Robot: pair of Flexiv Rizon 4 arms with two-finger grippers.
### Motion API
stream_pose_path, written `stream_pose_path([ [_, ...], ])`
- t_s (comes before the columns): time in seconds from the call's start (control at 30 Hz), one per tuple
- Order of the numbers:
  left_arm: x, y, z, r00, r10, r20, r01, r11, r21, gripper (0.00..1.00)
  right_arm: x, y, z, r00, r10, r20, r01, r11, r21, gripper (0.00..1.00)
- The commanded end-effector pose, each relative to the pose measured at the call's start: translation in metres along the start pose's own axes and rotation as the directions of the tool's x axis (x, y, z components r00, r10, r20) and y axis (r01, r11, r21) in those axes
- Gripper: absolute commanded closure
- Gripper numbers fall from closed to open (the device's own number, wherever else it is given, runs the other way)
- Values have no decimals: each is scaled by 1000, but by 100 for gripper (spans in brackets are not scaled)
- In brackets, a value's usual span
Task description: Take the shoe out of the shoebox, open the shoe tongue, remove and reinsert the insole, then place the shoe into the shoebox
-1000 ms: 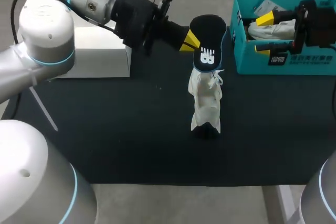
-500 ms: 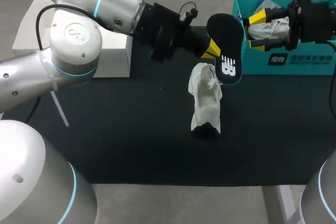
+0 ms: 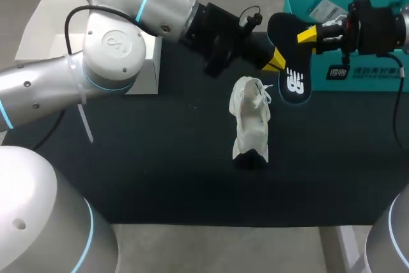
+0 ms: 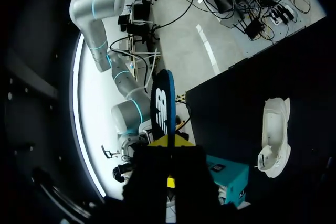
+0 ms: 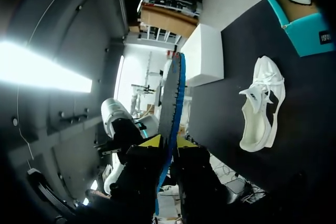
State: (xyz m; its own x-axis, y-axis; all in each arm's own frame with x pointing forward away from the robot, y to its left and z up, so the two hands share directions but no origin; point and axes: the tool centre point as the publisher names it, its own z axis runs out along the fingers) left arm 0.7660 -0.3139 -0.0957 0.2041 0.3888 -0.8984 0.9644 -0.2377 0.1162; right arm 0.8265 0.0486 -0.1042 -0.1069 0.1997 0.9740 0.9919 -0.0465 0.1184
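Over the last second the left arm [image 3: 128,43] has swung right toward the teal shoebox [image 3: 358,78], leaving the white shoe [image 3: 250,123] standing mid-table, so the black insole [image 3: 293,62] is now pinched by both the left gripper [image 3: 276,62] and the right gripper [image 3: 311,33], apparently a handover before reinsertion; the insole bears a white logo [image 3: 294,85], and the box label [image 3: 337,72] is too small to read.

Table [image 3: 192,241]: light top, mostly covered by a black mat [image 3: 160,177]. Three items rest on it. A white shoe [image 3: 250,119] lies near the middle of the mat, laces at the far end, touching neither box. A teal shoebox [image 3: 358,78] stands at the far right, open side up. A white box [image 3: 38,36] stands at the far left corner. The shoe sits between the boxes, nearer the shoebox.
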Motion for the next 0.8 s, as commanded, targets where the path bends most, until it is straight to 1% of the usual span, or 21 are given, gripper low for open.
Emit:
stream_pose_path([
  [0.03,-3,-1,3,1000,3,-1,-3,1000,6,100,-1,0,2,1000,5,3,-5,1000,-5,100],
  [0.1,-2,-3,3,1000,-5,-5,5,1000,12,100,-2,1,2,1000,5,7,-5,1000,-6,100],
  [0.2,4,-5,0,1000,-19,-24,19,999,28,100,-2,2,4,1000,-3,7,3,1000,-9,100],
  [0.23,6,-6,-1,999,-26,-34,28,999,37,65,-2,3,4,1000,-7,5,7,1000,-11,100],
  [0.27,7,-7,-3,998,-45,-48,48,998,46,0,-2,3,4,1000,-9,4,9,1000,-12,100],
  [0.4,15,-6,-18,992,-64,-109,74,994,86,0,-4,4,5,1000,-13,2,13,1000,-15,100],
  [0.5,20,-3,-31,984,-84,-157,99,991,93,0,-8,5,5,1000,-10,8,10,1000,-20,100],
  [0.6,26,1,-51,969,-100,-225,123,988,89,0,-14,4,5,1000,0,9,0,999,-32,100],
  [0.7,33,4,-67,940,-129,-317,168,981,99,0,-20,2,5,1000,10,8,-10,999,-38,100],
  [0.73,36,5,-75,913,-132,-385,187,976,110,0,-22,2,6,1000,15,14,-14,999,-39,100],
  [0.8,37,8,-83,882,-144,-450,212,971,106,0,-25,2,8,1000,21,19,-20,999,-38,100],
])
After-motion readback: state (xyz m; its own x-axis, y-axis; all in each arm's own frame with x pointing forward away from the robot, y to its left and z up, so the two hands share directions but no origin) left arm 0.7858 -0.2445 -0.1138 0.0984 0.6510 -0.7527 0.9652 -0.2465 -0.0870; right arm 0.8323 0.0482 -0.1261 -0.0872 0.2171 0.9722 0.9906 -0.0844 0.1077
